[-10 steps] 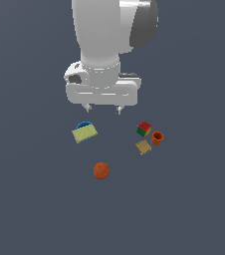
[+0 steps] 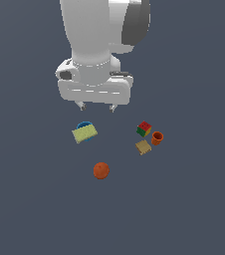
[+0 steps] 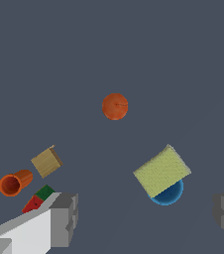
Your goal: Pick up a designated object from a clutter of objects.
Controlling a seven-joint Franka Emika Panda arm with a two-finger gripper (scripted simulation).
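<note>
Exterior view, its left to its right. Gripper [image 2: 97,107] hangs above the tabletop [image 2: 30,199], fingers [image 2: 82,105] spread wide and holding nothing; the wrist view confirms it, one finger pad [image 3: 64,218] at each side of frame with bare tabletop between.

Just below the gripper, toward the exterior view's left: yellow-green sponge [image 2: 84,133] lying tilted over a blue bowl [image 2: 84,124], only the bowl's rim showing. Touching, sponge on top.

Middle, nearest the camera: the orange ball [image 2: 101,171], the designated object. It sits alone, well apart from everything else. Smooth, round, nothing leaning on it.

Exterior view's right: small group close together. Multicoloured cube [image 2: 144,128], tan flat block [image 2: 143,147] just below it, orange cup [image 2: 157,138] beside both. The cup [image 3: 15,182] stands upright, mouth open.

Judgement: the approach is not yet made; the gripper is not over the ball.

Risks from here:
- Cup and ball share a colour. Heading for the wrong orange item would spoil the pick.
- Ball is smooth and free to roll. An off-centre descent or one finger touching first could nudge it away.
- Closing too high on the curve could squeeze it out downward.
- Sponge and bowl lie near the descent path; a low sweep could clip them.
</note>
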